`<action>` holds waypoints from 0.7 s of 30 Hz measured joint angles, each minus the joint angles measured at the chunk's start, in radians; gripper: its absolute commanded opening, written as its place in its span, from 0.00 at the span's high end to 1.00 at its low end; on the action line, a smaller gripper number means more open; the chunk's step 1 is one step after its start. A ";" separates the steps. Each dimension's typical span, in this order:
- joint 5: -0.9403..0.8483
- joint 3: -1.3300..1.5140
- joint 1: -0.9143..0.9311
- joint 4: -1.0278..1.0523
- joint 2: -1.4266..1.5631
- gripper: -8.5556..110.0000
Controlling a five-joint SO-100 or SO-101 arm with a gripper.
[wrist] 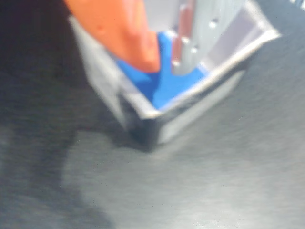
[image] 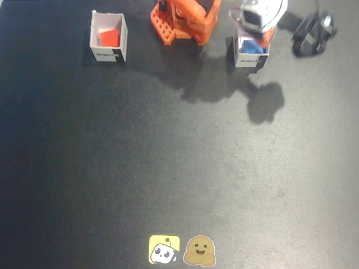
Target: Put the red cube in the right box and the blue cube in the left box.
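The red cube lies inside the right box, which stands at the back left in the fixed view. The blue cube is inside the left box, which stands at the back right in the fixed view; there the cube shows just above the front wall. My gripper hangs over this box. In the wrist view the gripper reaches into the box, its orange finger and grey finger close together over the cube. They do not grip it.
The orange arm base stands at the back between the two boxes. My wrist camera with its cable shows at the back right. Two stickers sit at the near edge of the dark mat.
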 measured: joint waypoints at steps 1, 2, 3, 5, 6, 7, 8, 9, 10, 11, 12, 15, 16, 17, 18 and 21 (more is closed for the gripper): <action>-0.018 0.000 0.025 0.005 -0.003 0.93; -0.020 0.000 0.054 0.005 -0.003 0.93; -0.018 0.000 0.091 0.005 -0.003 0.93; -0.018 0.000 0.144 0.008 -0.003 0.93; -0.021 0.000 0.170 0.008 -0.003 0.93; -0.031 0.000 0.209 0.008 -0.003 0.93; -0.032 0.000 0.252 0.008 -0.003 0.93; -0.031 0.000 0.296 0.008 -0.003 0.93; -0.043 0.000 0.331 0.008 -0.003 0.93; -0.051 0.000 0.364 0.008 -0.003 0.93; -0.069 0.000 0.403 0.008 -0.003 0.93; -0.098 0.000 0.534 0.000 0.000 0.93; -0.114 0.000 0.572 -0.006 0.000 0.93; -0.121 0.000 0.611 -0.011 0.000 0.93; -0.144 0.000 0.660 -0.015 0.006 0.93; -0.198 0.000 0.822 -0.031 0.040 0.93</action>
